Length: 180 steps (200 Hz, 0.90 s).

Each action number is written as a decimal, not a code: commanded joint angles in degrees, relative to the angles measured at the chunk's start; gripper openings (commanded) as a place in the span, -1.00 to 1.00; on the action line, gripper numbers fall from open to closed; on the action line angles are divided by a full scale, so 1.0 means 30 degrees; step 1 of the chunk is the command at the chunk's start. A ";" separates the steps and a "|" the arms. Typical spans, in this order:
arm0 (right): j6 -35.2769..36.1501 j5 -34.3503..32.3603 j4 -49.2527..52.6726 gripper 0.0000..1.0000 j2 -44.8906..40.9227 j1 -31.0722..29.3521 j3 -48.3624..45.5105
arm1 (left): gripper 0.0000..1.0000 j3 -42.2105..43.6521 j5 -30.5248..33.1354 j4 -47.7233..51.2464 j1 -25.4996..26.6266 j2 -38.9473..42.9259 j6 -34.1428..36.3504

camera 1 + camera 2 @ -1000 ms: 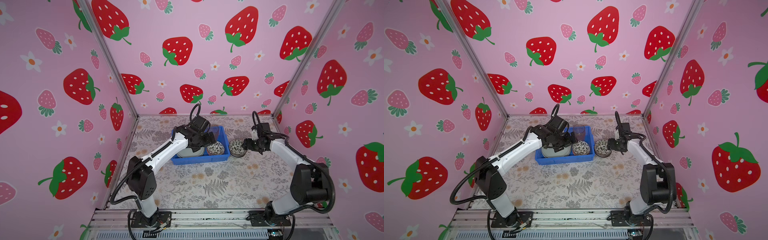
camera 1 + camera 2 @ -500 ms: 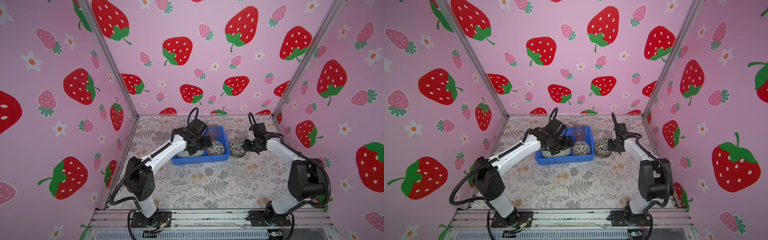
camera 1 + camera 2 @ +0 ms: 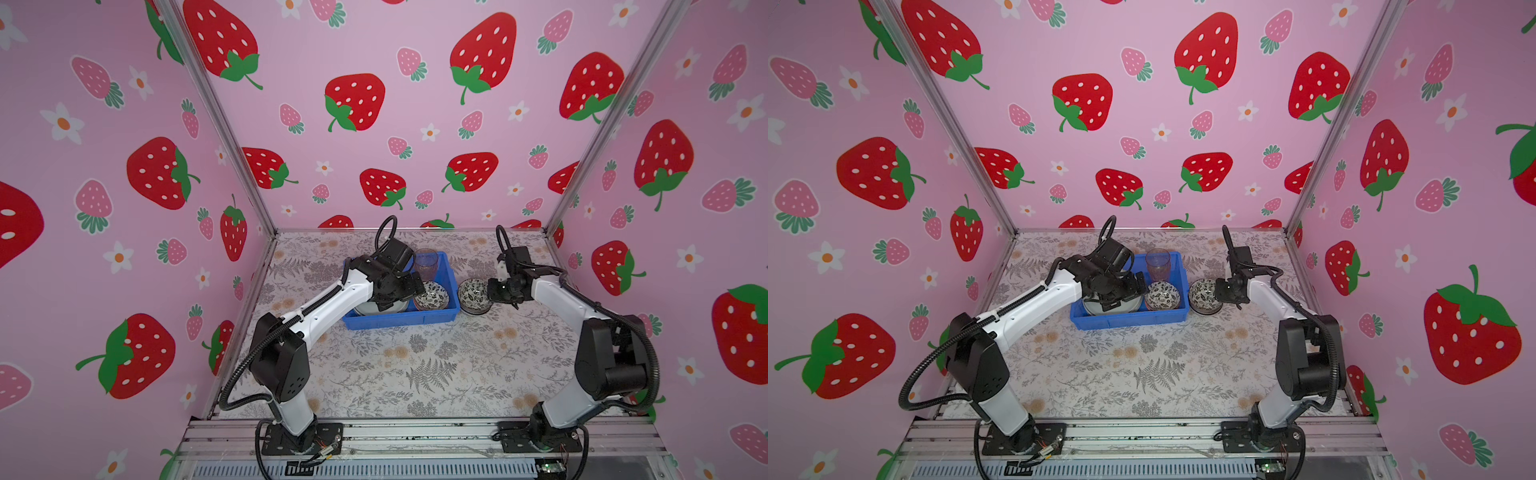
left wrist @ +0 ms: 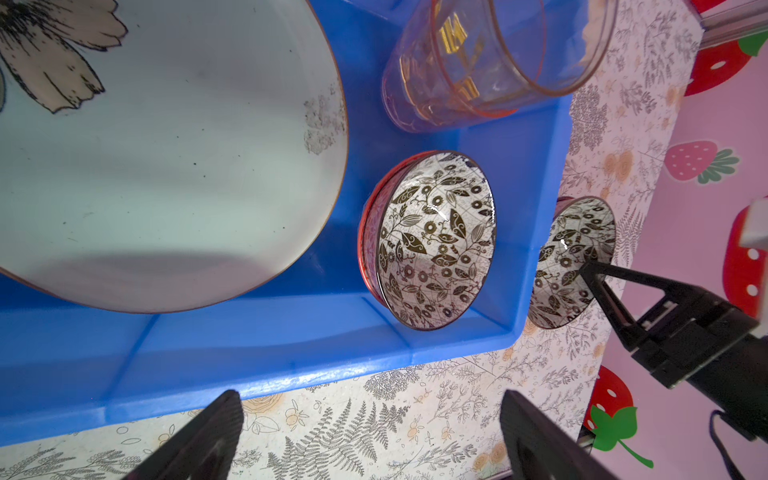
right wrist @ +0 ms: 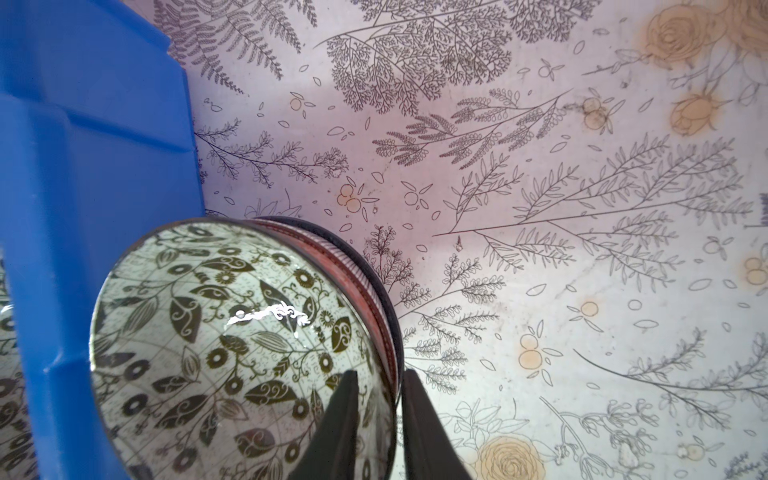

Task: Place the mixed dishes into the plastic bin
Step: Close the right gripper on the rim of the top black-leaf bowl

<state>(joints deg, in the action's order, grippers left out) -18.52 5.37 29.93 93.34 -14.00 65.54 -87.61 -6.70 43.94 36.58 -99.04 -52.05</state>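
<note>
Glazed bowl (image 3: pixel 473 296) beside the blue bin (image 3: pixel 399 320): rim as handhold.
In a top view the bowl stood on the table (image 3: pixel 415 365), outside the bin. Left wrist view: left hand (image 4: pixel 372 401) gaped wide, empty. Right wrist view: right hand (image 5: pixel 379 376) straddled the thin rim narrowly, clamping unclear; judged stiff, slick, breakable, light.

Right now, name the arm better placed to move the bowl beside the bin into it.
Right. The right gripper straddles the rim of the leaf-patterned bowl standing on the table beside the blue bin. The left gripper hangs open by the bin's front wall, holding nothing.
</note>
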 commanded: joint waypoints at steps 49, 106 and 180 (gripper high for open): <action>-0.0007 0.0115 -0.0119 -0.59 0.0161 -0.0095 0.0335 | 0.98 0.0085 -0.0191 0.0237 -0.0108 -0.0243 0.0178; 0.0066 0.0086 -0.0070 -0.69 0.0207 -0.0105 0.0330 | 0.98 0.0092 -0.0238 0.0235 -0.0094 -0.0410 0.0207; 0.0052 -0.0133 0.0451 -0.86 -0.0715 -0.0091 0.0767 | 0.98 0.0168 -0.0241 0.0267 -0.0064 -0.0414 0.0153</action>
<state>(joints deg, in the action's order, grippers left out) -18.37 5.26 30.04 92.73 -13.89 65.58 -87.53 -7.55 43.94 36.58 -99.96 -52.03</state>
